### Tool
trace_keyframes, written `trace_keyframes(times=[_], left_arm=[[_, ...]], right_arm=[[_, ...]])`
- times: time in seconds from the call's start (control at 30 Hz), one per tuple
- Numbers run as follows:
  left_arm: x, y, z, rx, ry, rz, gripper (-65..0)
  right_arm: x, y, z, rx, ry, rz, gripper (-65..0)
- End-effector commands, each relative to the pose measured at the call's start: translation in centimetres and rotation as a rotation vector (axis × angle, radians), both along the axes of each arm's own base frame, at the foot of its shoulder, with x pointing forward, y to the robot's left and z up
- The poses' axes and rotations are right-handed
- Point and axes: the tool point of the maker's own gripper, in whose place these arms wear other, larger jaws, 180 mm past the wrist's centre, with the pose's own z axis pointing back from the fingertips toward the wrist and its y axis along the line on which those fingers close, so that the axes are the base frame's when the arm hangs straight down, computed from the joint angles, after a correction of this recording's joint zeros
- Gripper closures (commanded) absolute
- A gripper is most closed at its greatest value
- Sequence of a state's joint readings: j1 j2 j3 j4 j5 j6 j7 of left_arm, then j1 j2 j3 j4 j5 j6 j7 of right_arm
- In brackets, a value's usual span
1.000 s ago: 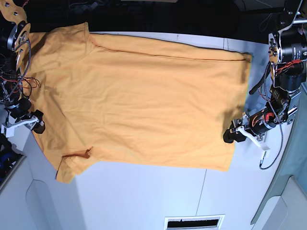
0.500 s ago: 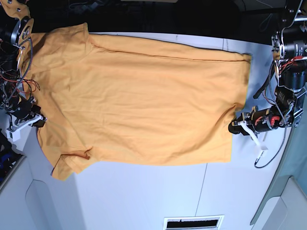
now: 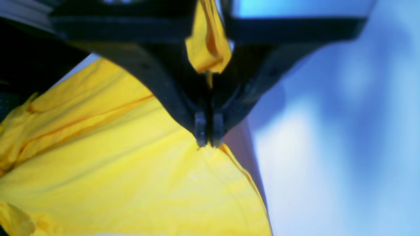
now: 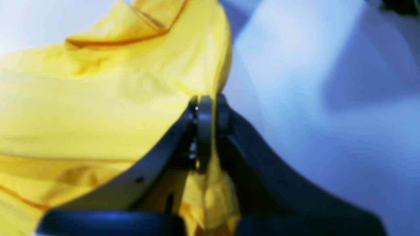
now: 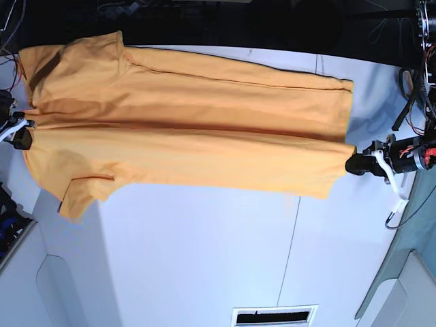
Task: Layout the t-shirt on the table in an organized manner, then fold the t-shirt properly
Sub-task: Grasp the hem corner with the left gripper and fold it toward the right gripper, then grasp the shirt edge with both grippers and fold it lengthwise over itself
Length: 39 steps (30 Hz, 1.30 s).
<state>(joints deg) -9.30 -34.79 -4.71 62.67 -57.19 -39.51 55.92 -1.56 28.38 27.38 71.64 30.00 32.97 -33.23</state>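
Orange-yellow t-shirt (image 5: 184,129) stretched lengthwise across the white counter (image 5: 204,259); a long shaded crease runs along its middle. Near half raised, sleeve hanging; far half lies flat.

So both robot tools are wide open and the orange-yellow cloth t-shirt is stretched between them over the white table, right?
Not quite. Both tools are shut on the orange-yellow cloth t-shirt, not open. The wrist views show the left tool and right tool pinching cloth. It is stretched between them over the white table.
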Motion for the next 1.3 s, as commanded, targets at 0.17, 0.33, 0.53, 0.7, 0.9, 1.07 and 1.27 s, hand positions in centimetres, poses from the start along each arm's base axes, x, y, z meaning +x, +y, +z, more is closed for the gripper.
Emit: trace_keyframes(times=[0.17, 0.33, 0.53, 0.7, 0.9, 1.07, 1.27], left_arm=[[-1.6, 0.6, -0.6, 0.002, 0.014, 0.003, -0.2], [-0.4, 0.5, 0.2, -0.013, -0.042, 0.026, -29.9], [2.0, 0.5, 2.2, -0.015, -0.111, 0.029, -30.6], [3.7, 0.8, 2.9, 0.029, -0.182, 0.039, -33.8], [4.1, -0.2, 0.7, 0.080, -0.194, 0.036, -37.7], [4.8, -0.3, -1.7, 0.137, -0.178, 0.038, -37.7], [6.3, -0.7, -3.3, 0.118, -0.138, 0.082, -37.7]], right_arm=[[-3.3, -1.6, -0.9, -0.001, 0.026, -0.054, 0.0], [-3.6, -1.5, -1.2, 0.009, 0.011, -0.069, -25.8], [-0.9, -3.1, 1.7, -0.011, -0.131, -0.122, -33.2], [2.7, -4.0, 3.8, -0.032, -0.200, -0.174, -33.2], [7.1, -5.4, 3.2, -0.033, -0.185, -0.240, -33.2], [8.6, -4.8, -0.8, 0.027, -0.109, -0.267, -33.2], [8.6, -0.8, -3.8, 0.099, -0.031, -0.164, -33.2]])
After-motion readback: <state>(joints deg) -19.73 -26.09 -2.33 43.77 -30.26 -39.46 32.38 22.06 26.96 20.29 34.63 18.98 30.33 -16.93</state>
